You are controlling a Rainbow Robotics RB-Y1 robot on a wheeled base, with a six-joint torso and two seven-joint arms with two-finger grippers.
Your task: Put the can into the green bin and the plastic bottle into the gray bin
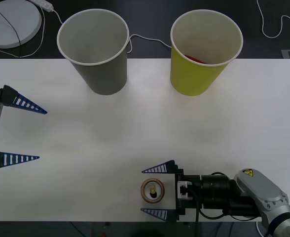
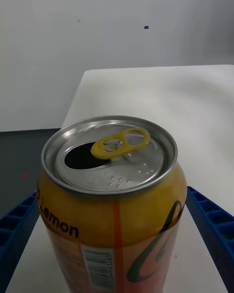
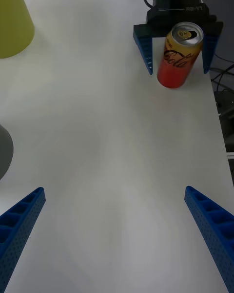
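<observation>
The can [image 1: 152, 190], orange-red with a gold pull tab, stands upright near the table's front edge. My right gripper [image 1: 143, 191] is open around it, one blue finger on each side with a gap on both. In the right wrist view the can [image 2: 112, 195] stands close between the fingers [image 2: 17, 229]. The left wrist view shows the can [image 3: 179, 53] inside the right gripper [image 3: 178, 71]. The gray bin [image 1: 101, 74] stands back left, the green bin [image 1: 197, 76] back right with something red inside. My left gripper [image 1: 41, 135] hangs open at the far left. The plastic bottle is out of view.
A white table [image 1: 145, 133] carries both bins along its far edge. A white round disc [image 1: 12, 22] and a thin white cable [image 1: 150, 40] lie on the dark floor behind it. The green bin [image 3: 12, 22] and gray bin [image 3: 4, 151] edge the left wrist view.
</observation>
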